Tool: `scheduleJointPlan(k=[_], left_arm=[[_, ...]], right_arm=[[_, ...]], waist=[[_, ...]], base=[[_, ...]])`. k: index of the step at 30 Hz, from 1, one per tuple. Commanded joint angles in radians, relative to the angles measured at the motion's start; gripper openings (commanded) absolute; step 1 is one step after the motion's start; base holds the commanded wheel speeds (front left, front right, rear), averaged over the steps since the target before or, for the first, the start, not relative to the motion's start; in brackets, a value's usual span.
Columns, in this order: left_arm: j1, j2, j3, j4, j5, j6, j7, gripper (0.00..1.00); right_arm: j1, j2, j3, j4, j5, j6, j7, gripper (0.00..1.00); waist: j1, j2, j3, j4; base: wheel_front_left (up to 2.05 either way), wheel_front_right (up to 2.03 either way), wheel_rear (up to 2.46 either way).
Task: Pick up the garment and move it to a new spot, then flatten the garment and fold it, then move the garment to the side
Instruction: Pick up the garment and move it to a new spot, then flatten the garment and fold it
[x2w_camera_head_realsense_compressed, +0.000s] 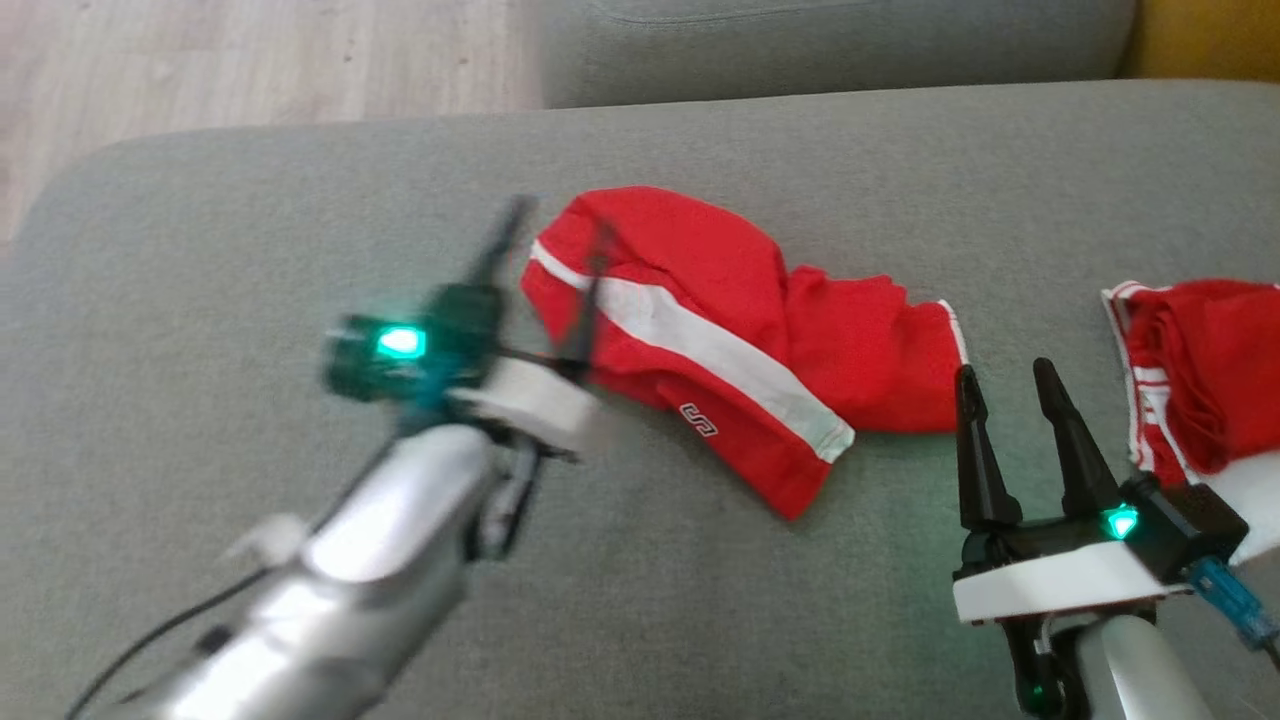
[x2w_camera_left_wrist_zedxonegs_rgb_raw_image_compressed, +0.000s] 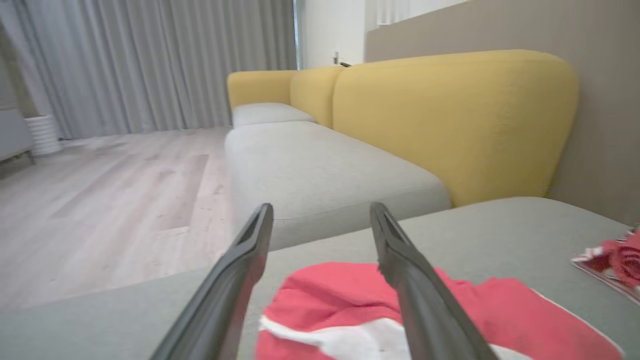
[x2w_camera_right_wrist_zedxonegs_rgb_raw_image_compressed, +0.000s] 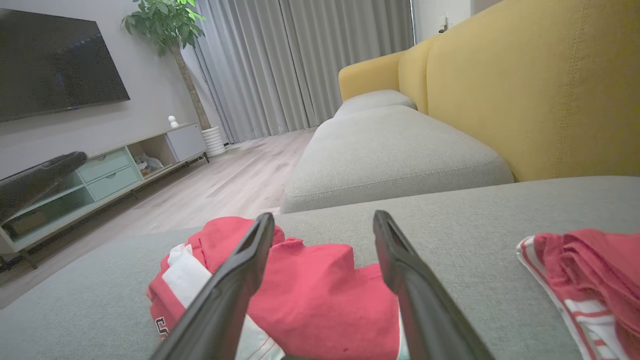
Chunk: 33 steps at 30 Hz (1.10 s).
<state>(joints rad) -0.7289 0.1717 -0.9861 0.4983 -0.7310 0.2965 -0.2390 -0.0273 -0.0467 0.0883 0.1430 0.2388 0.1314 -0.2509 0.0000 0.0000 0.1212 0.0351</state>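
A red garment (x2w_camera_head_realsense_compressed: 700, 300) with a broad white stripe lies crumpled on the grey sofa cushion (x2w_camera_head_realsense_compressed: 250, 220). My left gripper (x2w_camera_head_realsense_compressed: 560, 222), blurred, hovers at the garment's left end with its fingers spread; one finger crosses the cloth's edge and nothing is held. In the left wrist view the garment (x2w_camera_left_wrist_zedxonegs_rgb_raw_image_compressed: 325, 295) lies just below the open gripper (x2w_camera_left_wrist_zedxonegs_rgb_raw_image_compressed: 321, 207). Near the garment's right end stands my right gripper (x2w_camera_head_realsense_compressed: 1005, 372), open and empty. In the right wrist view the garment (x2w_camera_right_wrist_zedxonegs_rgb_raw_image_compressed: 310, 285) sits under and beyond its open fingers (x2w_camera_right_wrist_zedxonegs_rgb_raw_image_compressed: 324, 216).
A second red cloth (x2w_camera_head_realsense_compressed: 1210, 370) with thin white stripes is bunched at the cushion's right edge, close to my right wrist. Another grey seat (x2w_camera_right_wrist_zedxonegs_rgb_raw_image_compressed: 390, 150) and yellow backrests (x2w_camera_right_wrist_zedxonegs_rgb_raw_image_compressed: 540, 90) lie beyond. Wooden floor (x2w_camera_head_realsense_compressed: 250, 60) drops off past the cushion's far left edge.
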Motion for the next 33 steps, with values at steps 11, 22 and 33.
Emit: scheduleJointPlan(k=[11,22,33], left_arm=[[0.397,0.135,0.315,-0.333,0.121,0.066,-0.022,1.0],[0.513,0.004,0.46,-0.334,0.25,-0.049,-0.023,1.0],[0.519,-0.068,0.538,-0.284,0.325,-0.132,-0.023,1.0]], right_arm=[[0.021,-0.004,0.0,-0.032,-0.022,-0.001,-0.011,1.0],[0.012,-0.004,-0.013,-0.014,-0.049,-0.001,-0.003,1.0],[-0.069,-0.063,0.082,0.108,-0.014,-0.001,0.109,1.0]], waist=[[0.0,0.0,-0.028,0.079],[0.0,0.0,-0.015,0.124],[0.0,0.0,0.022,0.155]], base=[[0.0,0.0,0.0],[0.0,0.0,0.0],[0.0,0.0,0.0]])
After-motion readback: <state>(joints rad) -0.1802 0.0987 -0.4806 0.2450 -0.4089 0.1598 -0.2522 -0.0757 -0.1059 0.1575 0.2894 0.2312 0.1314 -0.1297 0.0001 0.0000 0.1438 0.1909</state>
